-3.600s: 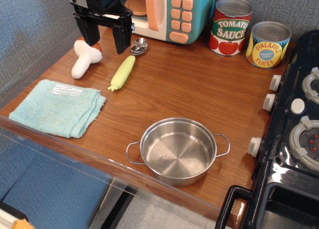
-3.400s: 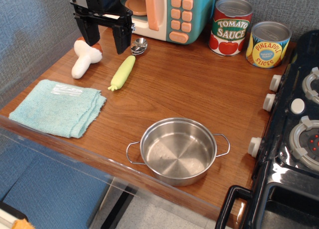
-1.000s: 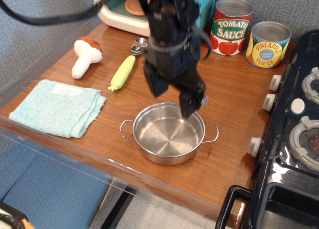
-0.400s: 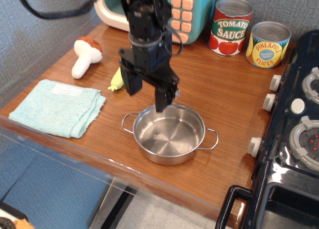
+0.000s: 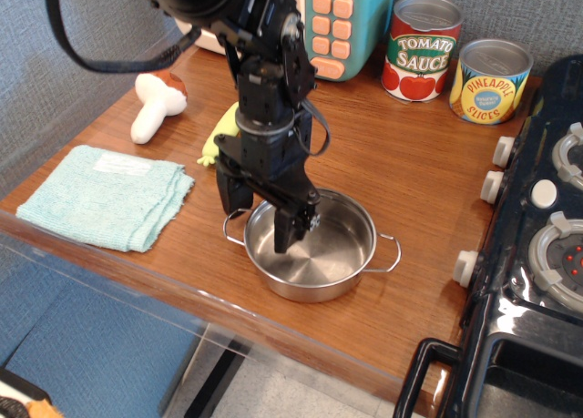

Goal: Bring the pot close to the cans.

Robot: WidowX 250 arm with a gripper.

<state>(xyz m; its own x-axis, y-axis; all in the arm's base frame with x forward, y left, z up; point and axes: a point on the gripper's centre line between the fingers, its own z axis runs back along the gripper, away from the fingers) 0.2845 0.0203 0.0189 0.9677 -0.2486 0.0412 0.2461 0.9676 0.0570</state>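
The shiny steel pot (image 5: 339,247) with two wire loop handles sits near the front edge of the wooden counter. My gripper (image 5: 258,216) is low over the pot's left rim and open: one finger (image 5: 286,232) is inside the pot, the other (image 5: 229,194) is outside by the left handle. The jaws stand apart on either side of the rim. The red-and-green Tomato Sauce can (image 5: 421,50) and the yellow-and-blue Pineapple Slices can (image 5: 490,81) stand upright at the back right, far from the pot.
A teal towel (image 5: 105,196) lies at the front left. A toy mushroom (image 5: 153,100) and a green corn (image 5: 219,129), partly behind my arm, lie at the left. A toy microwave (image 5: 342,26) stands at the back. A black stove (image 5: 542,245) borders the right side.
My gripper has come from the back left to the pot and dropped onto its left rim. The pot sits a little further left and back than at first.
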